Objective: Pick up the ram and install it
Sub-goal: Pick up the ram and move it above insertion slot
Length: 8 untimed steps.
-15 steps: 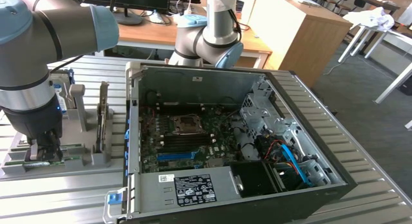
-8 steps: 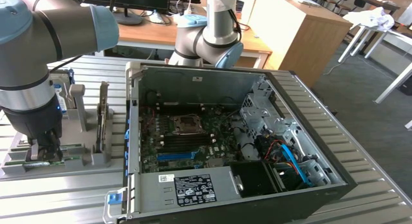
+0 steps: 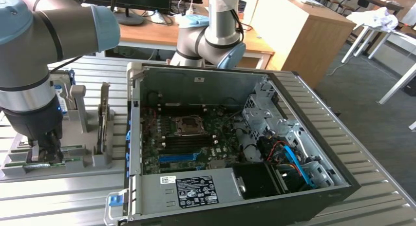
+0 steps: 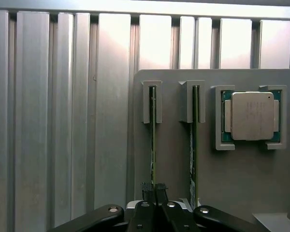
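The ram stands on edge in a slot of the grey holder, a thin green stick seen edge-on. My gripper is shut on its middle, a dark pad on each side of the stick. A second ram stick stands in the neighbouring slot, untouched. In the exterior view my gripper reaches straight down onto the ram at the holder, on that view's left. The open computer case lies beside it, its motherboard memory slots exposed.
A square silver processor sits in a recess of the holder. A taller expansion card stands upright in the holder between my gripper and the case wall. A second arm's base rises behind the case. The table top is ribbed metal.
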{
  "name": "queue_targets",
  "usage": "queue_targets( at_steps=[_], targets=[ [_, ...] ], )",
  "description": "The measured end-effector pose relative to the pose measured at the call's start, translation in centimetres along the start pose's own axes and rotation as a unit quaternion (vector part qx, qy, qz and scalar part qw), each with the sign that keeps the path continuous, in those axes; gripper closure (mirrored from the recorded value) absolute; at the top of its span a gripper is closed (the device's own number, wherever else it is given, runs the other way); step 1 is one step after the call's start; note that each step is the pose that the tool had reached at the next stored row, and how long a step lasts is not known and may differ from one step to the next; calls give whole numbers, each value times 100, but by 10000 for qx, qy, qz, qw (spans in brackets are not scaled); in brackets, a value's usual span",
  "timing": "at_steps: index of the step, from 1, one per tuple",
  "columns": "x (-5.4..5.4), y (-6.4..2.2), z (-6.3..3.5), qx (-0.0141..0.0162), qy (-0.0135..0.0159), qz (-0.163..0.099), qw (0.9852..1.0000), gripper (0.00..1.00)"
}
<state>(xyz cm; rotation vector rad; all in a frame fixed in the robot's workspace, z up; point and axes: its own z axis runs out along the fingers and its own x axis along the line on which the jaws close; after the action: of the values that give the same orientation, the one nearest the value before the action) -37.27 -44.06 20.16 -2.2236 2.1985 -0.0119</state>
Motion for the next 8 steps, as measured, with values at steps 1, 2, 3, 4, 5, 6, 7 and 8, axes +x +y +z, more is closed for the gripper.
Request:
queue_targets(
  at_steps=[1, 2, 3, 4, 5, 6, 7, 8],
  targets=[
    [0, 0, 0, 0, 0, -11, 10000, 88],
    [0, 0, 0, 0, 0, -17, 10000, 88],
    [0, 0, 0, 0, 0, -18, 10000, 88],
    [0, 0, 0, 0, 0, -18, 10000, 88],
    [0, 0, 0, 0, 0, -18, 10000, 88],
    [0, 0, 0, 0, 0, -18, 10000, 88],
    [0, 0, 0, 0, 0, -18, 10000, 88],
    [0, 0, 0, 0, 0, -18, 10000, 88]
  ],
)
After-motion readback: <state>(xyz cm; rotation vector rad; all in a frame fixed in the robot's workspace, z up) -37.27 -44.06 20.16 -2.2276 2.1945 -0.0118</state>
